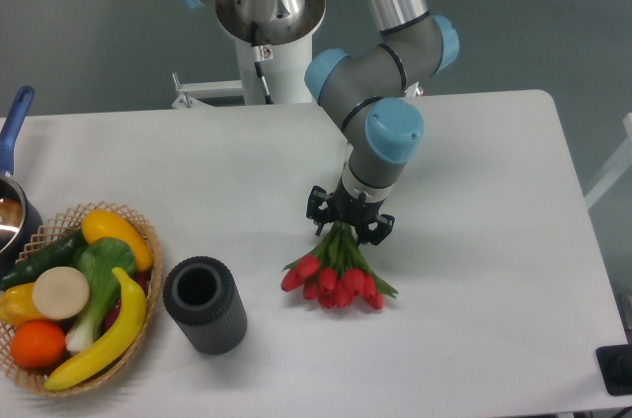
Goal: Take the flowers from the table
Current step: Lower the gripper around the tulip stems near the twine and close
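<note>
The flowers (332, 280), a bunch of red closed tulips with green leaves, lie on the white table (474, 240) just right of centre, heads toward the front edge. Their stems run up into my gripper (349, 223), which points down at a slight tilt over the stem end. Its black fingers (318, 209) sit close on either side of the stems and appear shut on them. The gripper body hides the ends of the stems. The tulip heads still look to be resting on the tabletop.
A dark grey cylindrical cup (204, 304) stands left of the flowers. A wicker basket (148, 240) of fruit and vegetables sits at the front left, with a blue-handled pot (12, 171) behind it. A black object (617, 369) is at the front right corner.
</note>
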